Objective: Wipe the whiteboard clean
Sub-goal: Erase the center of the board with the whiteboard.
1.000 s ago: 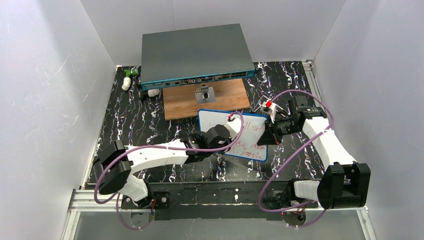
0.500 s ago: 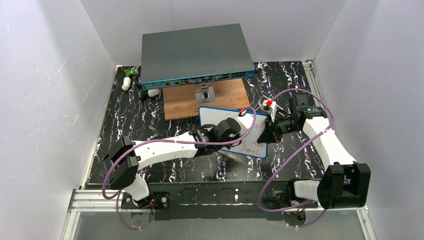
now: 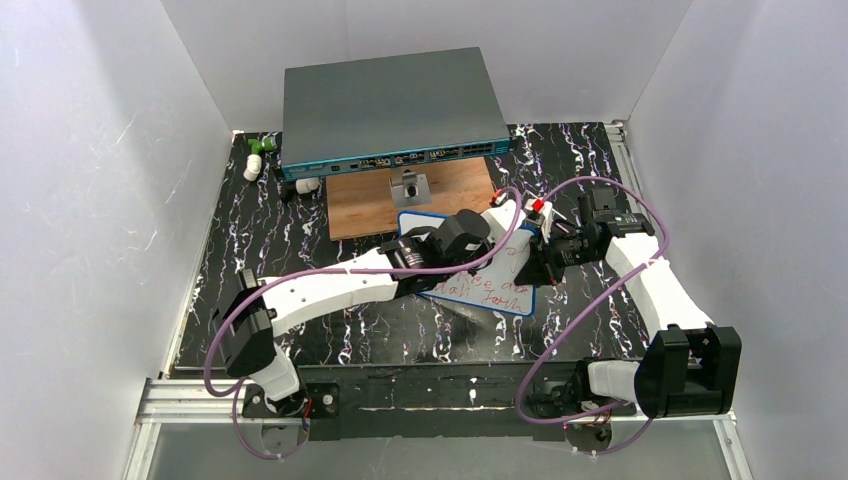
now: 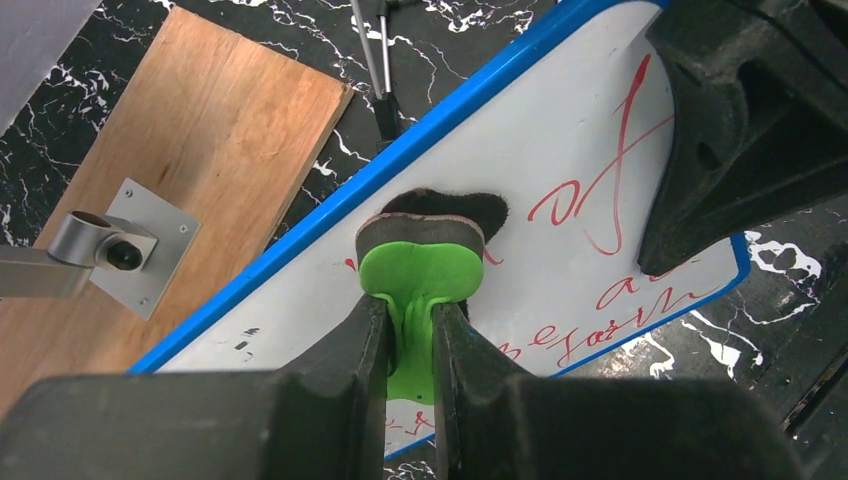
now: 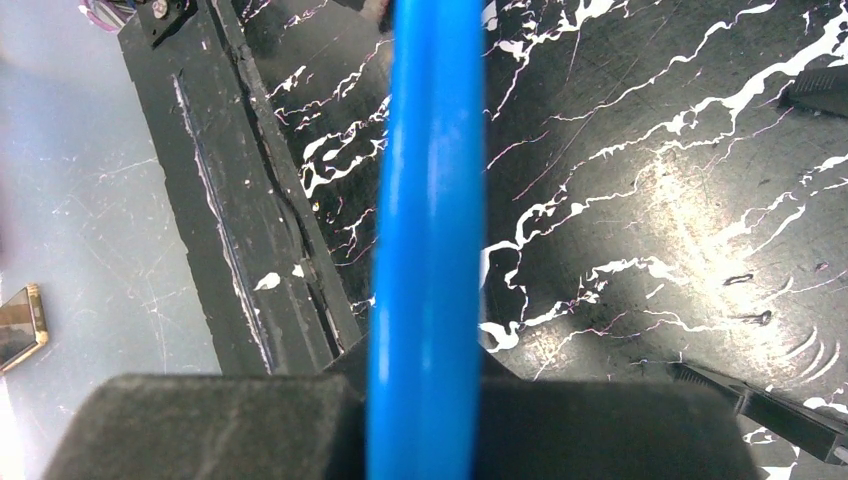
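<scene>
The whiteboard (image 4: 590, 250), white with a blue frame and red handwriting, is held tilted above the black marbled table (image 3: 300, 230). My left gripper (image 4: 410, 340) is shut on a green eraser (image 4: 420, 262) whose dark felt pad presses on the board near its upper edge. In the top view the left gripper (image 3: 500, 220) reaches over the board's upper right part (image 3: 505, 285). My right gripper (image 3: 537, 265) is shut on the board's right edge; in the right wrist view the blue frame (image 5: 425, 200) runs straight between its jaws (image 5: 425, 400). Red writing remains along the lower and right parts.
A grey-teal network switch (image 3: 390, 100) stands at the back. In front of it lies a brown wooden board (image 3: 365, 210) carrying a metal bracket (image 3: 408, 187). Small white and green parts (image 3: 255, 158) sit at the back left. White walls enclose the table on three sides.
My left arm has swept the eraser from the board's lower left up toward its upper right. The right gripper has kept its hold on the board's edge.
</scene>
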